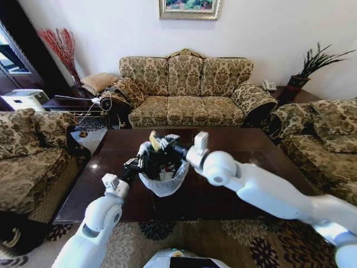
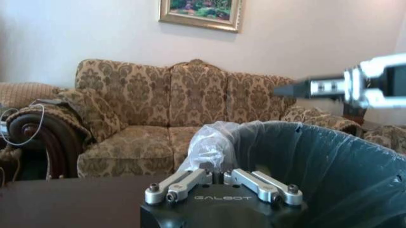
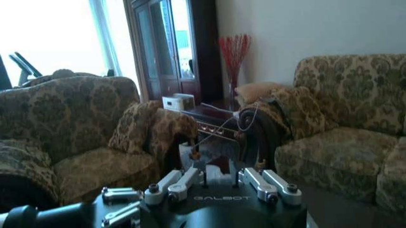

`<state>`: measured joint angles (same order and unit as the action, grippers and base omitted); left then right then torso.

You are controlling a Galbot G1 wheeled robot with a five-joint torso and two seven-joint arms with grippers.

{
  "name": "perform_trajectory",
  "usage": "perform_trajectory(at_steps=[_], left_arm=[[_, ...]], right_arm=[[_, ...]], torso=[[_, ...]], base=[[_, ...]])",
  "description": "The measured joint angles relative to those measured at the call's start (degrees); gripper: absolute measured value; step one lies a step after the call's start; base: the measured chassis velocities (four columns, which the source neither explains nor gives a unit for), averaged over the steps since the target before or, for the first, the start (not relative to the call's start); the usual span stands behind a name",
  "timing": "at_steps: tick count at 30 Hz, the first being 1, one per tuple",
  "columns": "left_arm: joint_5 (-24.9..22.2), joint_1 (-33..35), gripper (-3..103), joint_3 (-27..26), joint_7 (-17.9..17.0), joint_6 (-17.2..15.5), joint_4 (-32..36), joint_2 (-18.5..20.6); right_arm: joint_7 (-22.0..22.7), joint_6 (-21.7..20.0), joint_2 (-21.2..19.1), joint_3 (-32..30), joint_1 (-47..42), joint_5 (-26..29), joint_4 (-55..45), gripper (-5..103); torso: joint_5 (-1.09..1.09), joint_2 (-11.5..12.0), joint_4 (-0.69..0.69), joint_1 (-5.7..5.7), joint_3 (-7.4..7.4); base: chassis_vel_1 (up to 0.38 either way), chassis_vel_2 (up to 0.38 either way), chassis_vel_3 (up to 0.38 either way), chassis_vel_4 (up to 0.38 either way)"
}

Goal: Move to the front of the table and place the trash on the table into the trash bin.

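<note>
Left gripper (image 1: 133,164) is clamped on the trash bin (image 1: 163,180) rim, bin sitting on the table (image 1: 245,146) near its front edge. Right gripper (image 1: 158,143) hangs over the bin mouth pinching a yellowish wrapper (image 1: 153,139). Tabletop beyond looks open.

Home living room: patterned sofas (image 1: 187,89), framed painting (image 1: 189,8), wooden coffee table (image 1: 245,148).

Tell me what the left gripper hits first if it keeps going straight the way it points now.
Most likely the round black trash bin lined with a white translucent plastic bag: the left gripper points at the bag folded over its rim, very close. Whether they already touch is unclear.
</note>
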<state>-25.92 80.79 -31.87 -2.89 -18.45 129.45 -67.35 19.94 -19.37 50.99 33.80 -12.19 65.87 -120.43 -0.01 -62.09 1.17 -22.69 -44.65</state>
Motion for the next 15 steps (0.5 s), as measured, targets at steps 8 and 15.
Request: perform_trajectory(at_steps=[8,15], left_arm=[[-0.32,-0.5,3,0.2,-0.06,0.0,-0.75,-0.05],[-0.62,-0.09,3,-0.37,-0.94,0.0,-0.88,-0.7]], right_arm=[[1.34,1.09,0.32,-3.34,-0.98,-2.75,0.21,51],[3.49,1.63,-4.74,-13.14,-7.95,-7.87,-1.8,73]], torso=[[0.0,0.0,0.01,0.01,0.01],[0.02,0.0,0.01,0.0,0.01]], base=[[0.0,0.0,0.0,0.0],[0.0,0.0,0.0,0.0]])
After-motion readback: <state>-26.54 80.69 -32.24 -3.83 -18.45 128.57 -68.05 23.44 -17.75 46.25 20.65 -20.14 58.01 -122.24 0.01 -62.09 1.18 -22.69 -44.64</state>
